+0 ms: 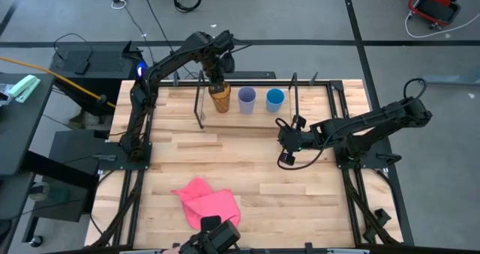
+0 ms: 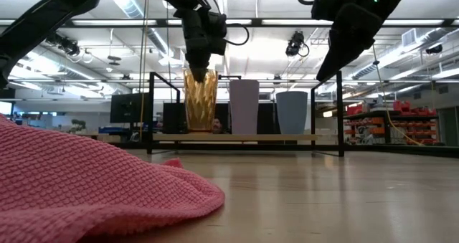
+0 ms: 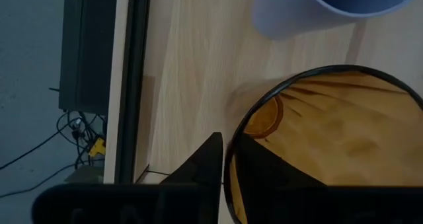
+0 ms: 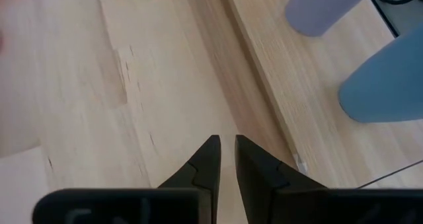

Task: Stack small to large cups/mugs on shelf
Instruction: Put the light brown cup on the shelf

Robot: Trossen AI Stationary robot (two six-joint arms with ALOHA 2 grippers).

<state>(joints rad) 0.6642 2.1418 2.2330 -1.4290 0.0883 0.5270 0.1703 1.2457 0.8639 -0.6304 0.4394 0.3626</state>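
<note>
Wooden tabletop (image 1: 247,164), pink cloth (image 1: 208,201) lying near the front edge, well clear of the work. All three cups stand upright in a row on the shelf (image 2: 237,137) at the back: amber cup (image 1: 219,99) at one end, lavender cup (image 1: 247,99) in the middle, blue cup (image 1: 275,98) at the other end, so the order already runs large to small. My left gripper (image 1: 216,82) sits directly over the amber cup, one finger (image 3: 201,171) outside the rim and the other apparently down inside, straddling the wall. Gap between fingers is narrow; I can't tell from the wrist view whether the pads are pinching the wall or have just let go, so I'm calling the grip undetermined. Right gripper (image 4: 225,159) hangs in front of the shelf, nearest the blue cup, fingers almost together with a thin slit, holding nothing. Key relation: amber cup is straight below the left gripper, long axis vertical, so the clean exit is straight up; any sideways pull would tip it toward the lavender cup just beside it.
</note>
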